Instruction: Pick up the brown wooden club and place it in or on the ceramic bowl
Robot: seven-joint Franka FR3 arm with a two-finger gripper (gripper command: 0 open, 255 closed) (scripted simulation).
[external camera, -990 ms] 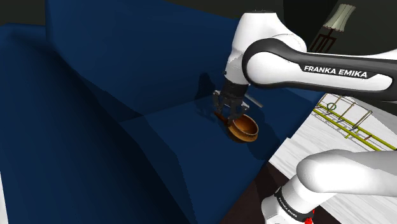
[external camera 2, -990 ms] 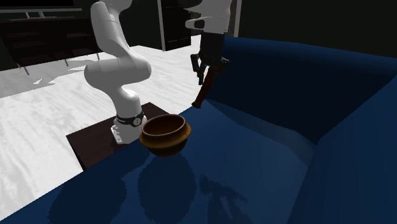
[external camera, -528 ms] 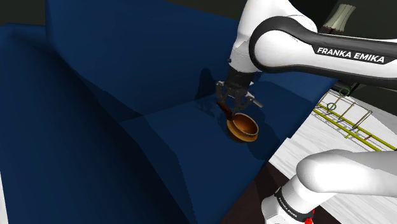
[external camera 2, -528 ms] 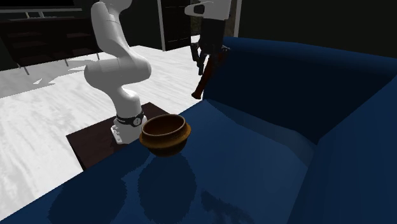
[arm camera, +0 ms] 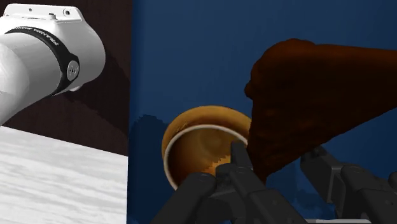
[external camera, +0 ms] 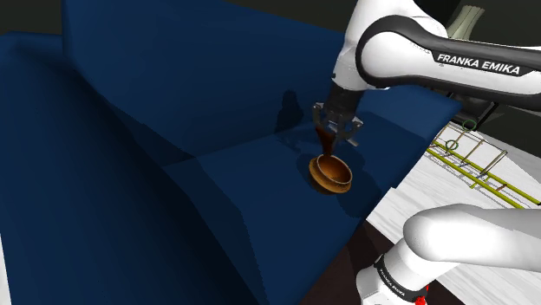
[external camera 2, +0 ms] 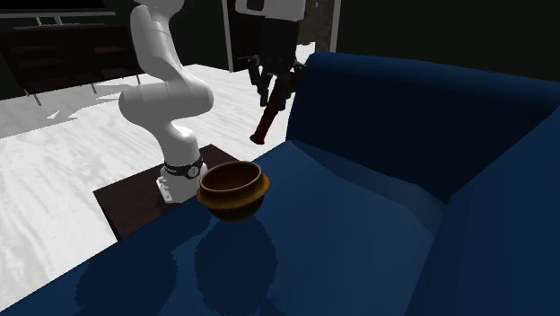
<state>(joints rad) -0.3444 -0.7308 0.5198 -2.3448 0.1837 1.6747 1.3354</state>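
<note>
Gripper [external camera 2: 275, 83] pinches club [external camera 2: 266, 117] at its upper end. Club hangs tilted above bowl [external camera 2: 231, 205], not touching it.

The white arm [external camera: 394, 52] rises from its base [external camera: 394, 275] at the shoulder view's lower right. It folds over at the elbow and reaches up and to the left, the dark-jointed forearm lying roughly level and the wrist turned down so that the black gripper [external camera: 335, 132] points downward. In the second exterior view the arm's lower links stand upright in an S-shaped bend and the gripper [external camera 2: 273, 79] hangs high, while in the wrist view its two fingers [arm camera: 239, 167] stand apart, clasping the brown club [arm camera: 305, 95] between them.
</note>
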